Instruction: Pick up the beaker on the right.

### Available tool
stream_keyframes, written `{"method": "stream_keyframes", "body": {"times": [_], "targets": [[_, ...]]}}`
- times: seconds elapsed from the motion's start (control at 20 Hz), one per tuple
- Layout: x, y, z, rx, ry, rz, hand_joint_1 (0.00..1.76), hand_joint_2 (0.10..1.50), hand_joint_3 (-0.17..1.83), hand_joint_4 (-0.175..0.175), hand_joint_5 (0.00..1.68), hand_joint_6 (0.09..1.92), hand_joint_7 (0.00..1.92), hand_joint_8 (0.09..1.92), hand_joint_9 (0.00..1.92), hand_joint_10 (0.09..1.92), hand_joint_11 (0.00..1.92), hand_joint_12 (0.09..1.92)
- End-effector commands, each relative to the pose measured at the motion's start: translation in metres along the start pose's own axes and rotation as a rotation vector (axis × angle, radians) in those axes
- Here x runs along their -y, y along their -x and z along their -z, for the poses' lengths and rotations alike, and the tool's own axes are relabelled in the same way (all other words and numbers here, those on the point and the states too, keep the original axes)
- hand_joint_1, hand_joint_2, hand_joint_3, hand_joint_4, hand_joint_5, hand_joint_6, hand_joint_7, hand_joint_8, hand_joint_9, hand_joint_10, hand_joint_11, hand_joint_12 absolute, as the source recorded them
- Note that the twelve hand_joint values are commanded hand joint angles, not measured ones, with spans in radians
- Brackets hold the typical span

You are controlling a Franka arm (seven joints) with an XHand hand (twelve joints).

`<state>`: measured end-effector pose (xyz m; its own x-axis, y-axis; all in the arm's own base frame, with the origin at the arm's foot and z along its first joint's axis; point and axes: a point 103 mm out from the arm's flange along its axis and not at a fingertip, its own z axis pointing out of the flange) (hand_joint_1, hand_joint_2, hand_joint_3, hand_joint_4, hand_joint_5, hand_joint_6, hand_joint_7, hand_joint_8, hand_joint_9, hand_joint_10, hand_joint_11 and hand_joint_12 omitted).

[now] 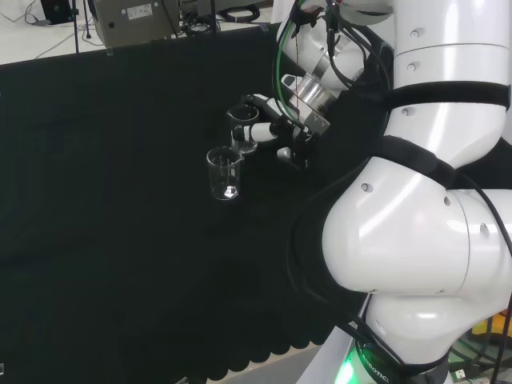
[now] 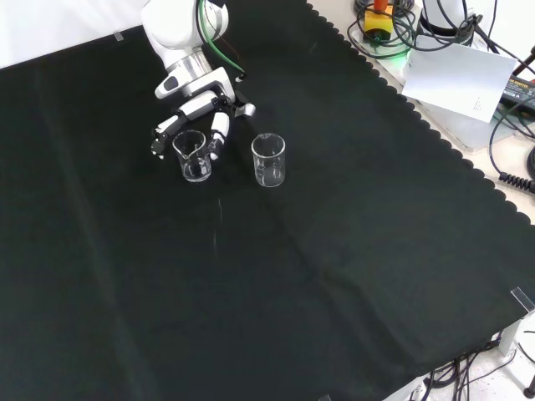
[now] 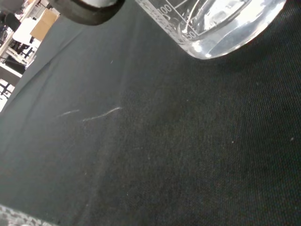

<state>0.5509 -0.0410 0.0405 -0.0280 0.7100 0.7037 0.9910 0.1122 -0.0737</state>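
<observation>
A white robot arm reaches over a worktop [image 2: 351, 251] covered in black cloth. Two clear, empty beakers stand upright on the cloth, close together but not touching.

In the front view, the first beaker [image 2: 193, 155] stands at about 11 o'clock from the middle of the picture. The second beaker [image 2: 268, 159] is just beside it, toward 3 o'clock. In the head view the pair line up front to back instead: the second beaker [image 1: 225, 174] is nearer the camera, and the first beaker [image 1: 242, 128] sits beyond it toward 1 o'clock, right at the hand.

The black and white hand [image 2: 199, 107] comes in from 12 o'clock in the front view. Its fingers [image 2: 219, 129] reach down either side of the first beaker, partly curled round its wall. Whether they already touch the glass cannot be told. The beaker's base rests flat on the cloth, so it looks unlifted.

The wrist view shows that beaker's thick glass base [image 3: 221, 28] and printed scale very near, with a dark fingertip [image 3: 87, 9] beside it. This closeness suggests the hand is placed low so the fingers can wrap the wall below the rim.

Judging by the head view, this is the right-hand beaker of the pair. The grasp seems about to close.
</observation>
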Motion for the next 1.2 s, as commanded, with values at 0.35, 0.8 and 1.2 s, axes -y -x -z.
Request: {"method": "stream_keyframes", "body": {"times": [0.35, 0.8, 1.2], "targets": [[0.0, -0.003, 0.009, 0.039, 0.238, -0.08, 1.22, 1.13, -0.17, -0.102, 0.95, 1.04, 1.12, 0.79, 1.27, 0.63, 1.2, 0.77], [-0.008, -0.024, 0.047, 0.111, 0.263, 0.014, 1.3, 1.09, -0.17, -0.15, 1.07, 0.81, 1.37, 0.53, 1.45, 0.73, 1.3, 0.79], [0.002, -0.034, 0.082, 0.229, 0.109, 0.061, 1.31, 1.06, -0.17, -0.163, 1.15, 0.66, 1.45, 0.39, 1.53, 0.71, 1.32, 0.81]]}}
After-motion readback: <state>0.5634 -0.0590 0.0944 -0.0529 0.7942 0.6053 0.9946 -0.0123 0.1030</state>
